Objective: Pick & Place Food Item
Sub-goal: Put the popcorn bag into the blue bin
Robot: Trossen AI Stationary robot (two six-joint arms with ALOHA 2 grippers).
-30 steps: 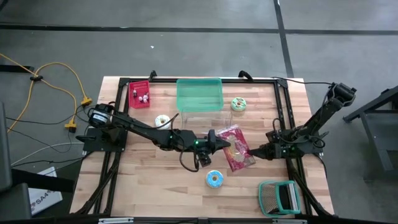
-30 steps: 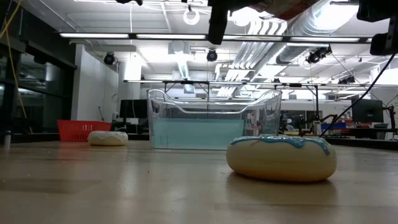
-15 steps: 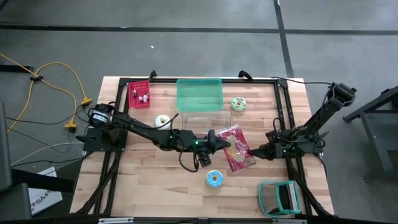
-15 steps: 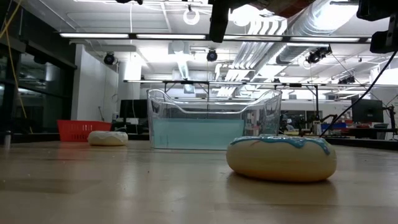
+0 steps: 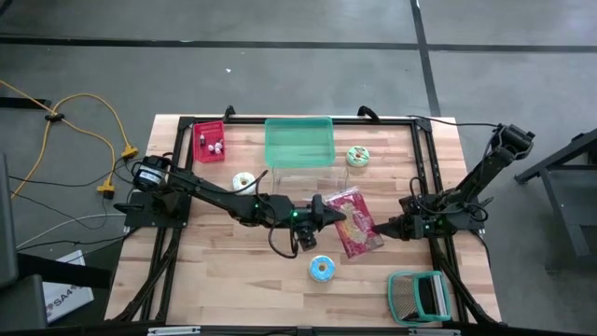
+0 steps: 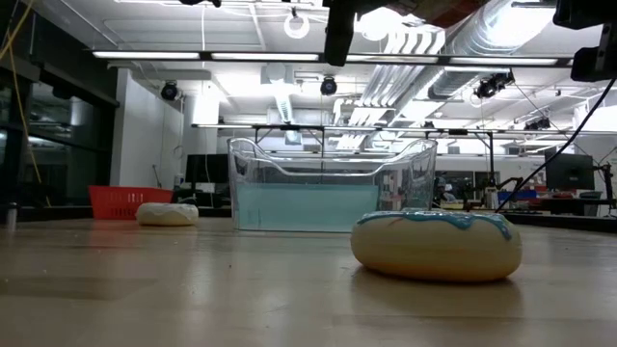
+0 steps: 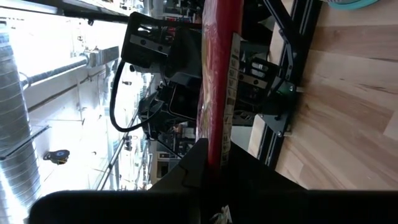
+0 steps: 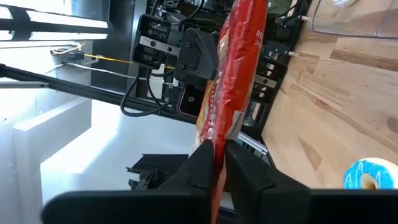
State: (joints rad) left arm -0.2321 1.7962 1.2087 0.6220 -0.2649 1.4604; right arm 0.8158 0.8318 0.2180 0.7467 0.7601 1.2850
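The red snack bag [image 5: 354, 222] hangs above mid-table between both arms, its long axis running near-to-far. The left gripper [image 5: 333, 217] pinches its left edge, the right gripper [image 5: 377, 227] its right edge. The clear bin [image 5: 299, 143] lies beyond it, far-left.

High view: overhead, facing straight down, far enough to take in the whole tabletop [image 5: 233, 271], both arms and the floor around; low view: at tabletop height, facing level across the wood into the room, very near a blue donut [image 6: 436, 245], bin [image 6: 330, 185] behind it; both views share donut and bin; left wrist view: rolled sideways, close behind a red bag [image 7: 217, 81], facing the right arm; right wrist view: likewise rolled, close on the same bag from the other side, facing the left arm.
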